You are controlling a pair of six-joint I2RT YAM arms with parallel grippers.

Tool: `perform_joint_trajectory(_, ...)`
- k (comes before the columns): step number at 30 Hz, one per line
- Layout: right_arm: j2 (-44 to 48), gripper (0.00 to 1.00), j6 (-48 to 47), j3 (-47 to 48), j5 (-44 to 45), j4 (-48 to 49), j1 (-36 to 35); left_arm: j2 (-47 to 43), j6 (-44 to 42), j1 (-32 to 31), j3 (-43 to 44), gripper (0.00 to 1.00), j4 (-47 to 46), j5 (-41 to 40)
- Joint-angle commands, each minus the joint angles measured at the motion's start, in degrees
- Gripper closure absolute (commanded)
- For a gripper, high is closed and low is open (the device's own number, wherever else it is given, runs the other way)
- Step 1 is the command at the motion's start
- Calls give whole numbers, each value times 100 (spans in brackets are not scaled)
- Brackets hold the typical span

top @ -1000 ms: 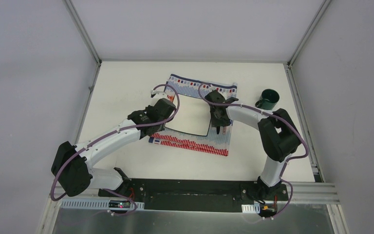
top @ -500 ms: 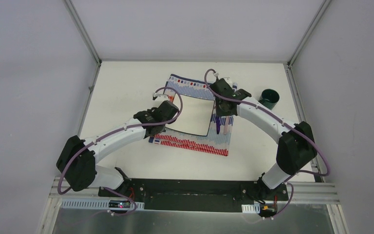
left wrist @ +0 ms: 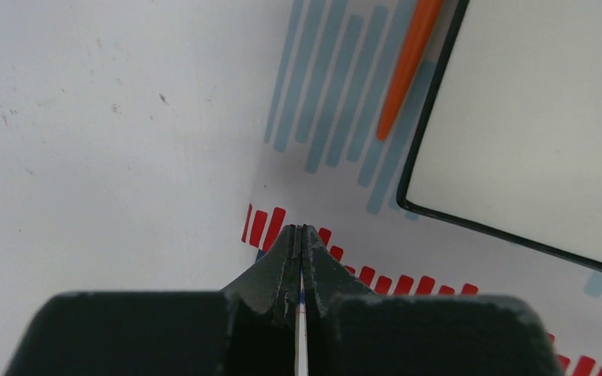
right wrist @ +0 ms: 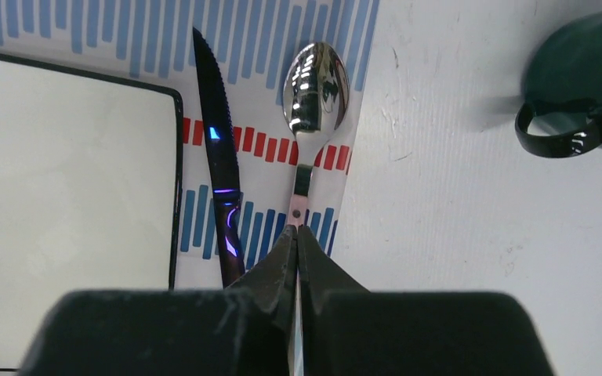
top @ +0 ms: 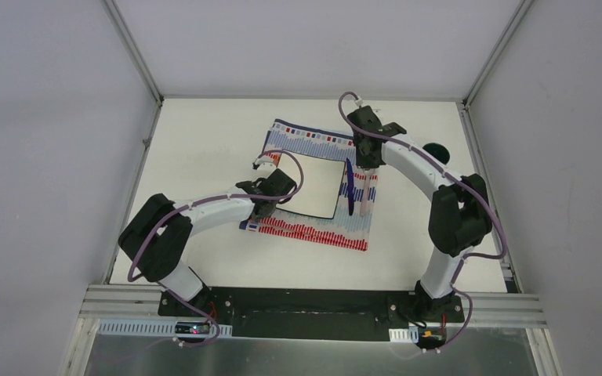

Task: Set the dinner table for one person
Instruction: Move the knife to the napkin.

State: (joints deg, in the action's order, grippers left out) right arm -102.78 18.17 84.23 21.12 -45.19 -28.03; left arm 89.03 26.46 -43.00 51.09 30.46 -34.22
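White dinner table [top: 204,133] inside plain grey walls: one place looks nearly laid, both claws pinched together.

The striped cloth [top: 313,229] lies on the tabletop under both claws, carrying the square plate [top: 313,184]. Straight ahead of the right gripper [right wrist: 296,235] lies the spoon [right wrist: 315,78], with the knife [right wrist: 218,164] just to its left, probably set for a diner's right hand. The green mug [right wrist: 588,70] stands ahead and to the right, off the cloth. The left gripper [left wrist: 301,235] sits over the cloth's corner, an orange handle [left wrist: 407,66] ahead beside the plate. Neither claw holds anything; whether the tips touch the cloth is unclear.
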Motion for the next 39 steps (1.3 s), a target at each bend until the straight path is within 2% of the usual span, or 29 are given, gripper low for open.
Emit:
perform_joint_trajectory(1, -112, 100, -220, 616, -87, 54, 45, 266, 114, 122, -70, 100, -430, -160)
perform_joint_trajectory(11, -1378, 100, -367, 1864, -111, -115, 393, 942, 134, 134, 118, 100, -566, 96)
perform_joint_trajectory(22, -2857, 100, -564, 2842, -268, 90, 648, 865, 296, 118, -42, 100, -566, 552)
perform_joint_trajectory(31, -2929, 100, -492, 2752, -448, 386, 714, 743, 603, -155, -259, 100, -557, 790)
perform_joint_trajectory(39, -3251, 100, -542, 3261, -562, 167, 769, 946, 931, -662, -189, 100, -517, 848)
